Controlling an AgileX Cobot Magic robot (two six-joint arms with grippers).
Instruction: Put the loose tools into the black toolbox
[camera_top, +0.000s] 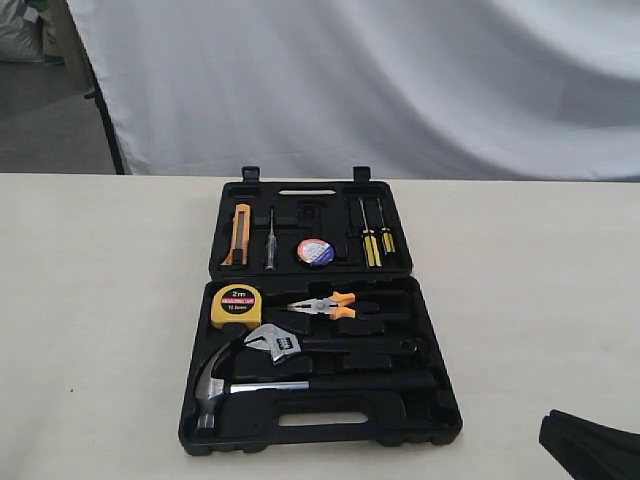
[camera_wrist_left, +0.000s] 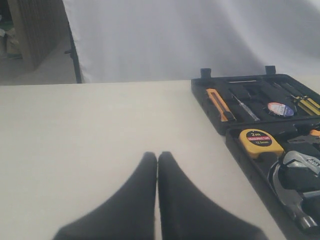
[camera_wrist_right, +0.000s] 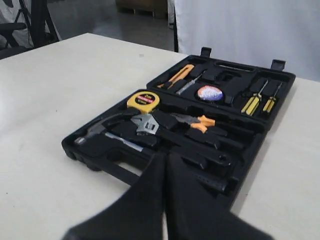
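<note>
Black toolbox open flat on counter; hammer, wrench seated in front half, tape roll in rear half. Left claw closed, empty; right claw closed, empty.

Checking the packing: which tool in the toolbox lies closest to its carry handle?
The hammer, steel shaft and black grip: it lies right beside the carry handle, while the adjustable wrench, pliers and tape measure sit farther back.
</note>
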